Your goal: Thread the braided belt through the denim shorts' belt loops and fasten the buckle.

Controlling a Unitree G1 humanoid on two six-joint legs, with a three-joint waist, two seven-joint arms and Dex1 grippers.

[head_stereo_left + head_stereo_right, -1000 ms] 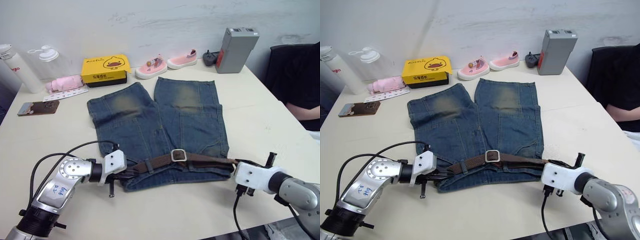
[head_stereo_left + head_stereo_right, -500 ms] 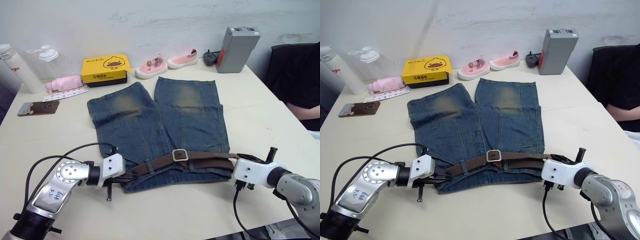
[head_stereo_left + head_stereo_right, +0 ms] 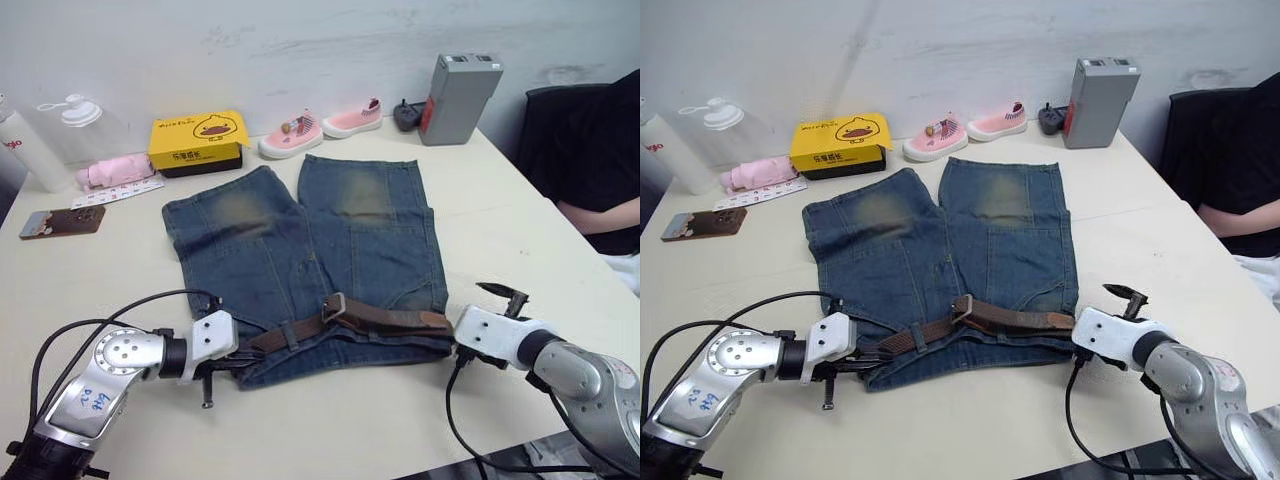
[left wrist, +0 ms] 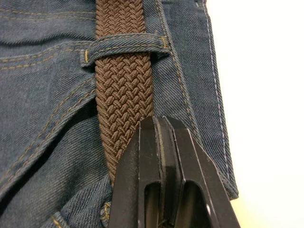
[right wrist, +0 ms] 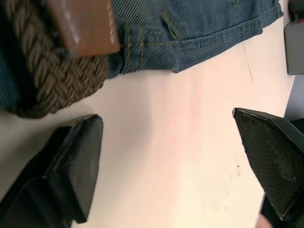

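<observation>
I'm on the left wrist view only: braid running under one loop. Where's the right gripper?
Observer: The right gripper is by the right edge of the denim shorts, beside the leather tip of the braided belt, jaws wide open, holding nothing.
Operator: And the buckle?
Observer: The buckle sits tilted at mid-waistband.
Operator: Anything past the legs?
Observer: Pink shoes stand beyond the hems, apart from the denim.
</observation>
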